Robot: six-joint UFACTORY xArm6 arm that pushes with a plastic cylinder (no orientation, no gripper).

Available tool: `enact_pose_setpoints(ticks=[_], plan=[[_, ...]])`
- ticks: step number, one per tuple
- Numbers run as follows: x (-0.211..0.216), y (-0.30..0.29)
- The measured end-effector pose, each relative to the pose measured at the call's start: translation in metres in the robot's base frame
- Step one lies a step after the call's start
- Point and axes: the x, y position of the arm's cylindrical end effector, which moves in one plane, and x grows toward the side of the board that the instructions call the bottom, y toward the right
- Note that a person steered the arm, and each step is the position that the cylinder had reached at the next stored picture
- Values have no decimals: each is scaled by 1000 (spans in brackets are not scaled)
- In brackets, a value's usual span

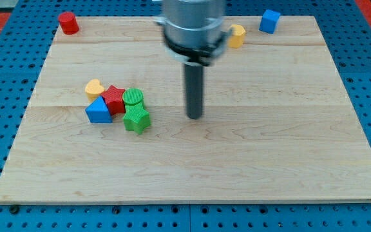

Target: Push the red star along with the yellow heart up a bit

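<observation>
The red star (114, 98) sits at the view's left of the wooden board (250, 154), touching the yellow heart (95, 87) just up-left of it. A blue triangular block (98, 111) lies below the heart, a green cylinder (133, 98) right of the star, and a green star (136, 120) below that. My tip (194, 116) rests on the board to the right of this cluster, about a block's width or more clear of the green blocks.
A red cylinder (67, 22) stands at the board's top left corner. A yellow block (237, 35) and a blue cube (270, 20) lie at the top right, the yellow one partly behind the arm's body (192, 26).
</observation>
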Motion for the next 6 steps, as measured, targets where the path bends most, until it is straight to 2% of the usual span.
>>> enact_pose_setpoints(ticks=[1, 2, 3, 4, 5, 6], plan=[[42, -3], [91, -80], [82, -146], [4, -167], [-41, -167], [-48, -168]])
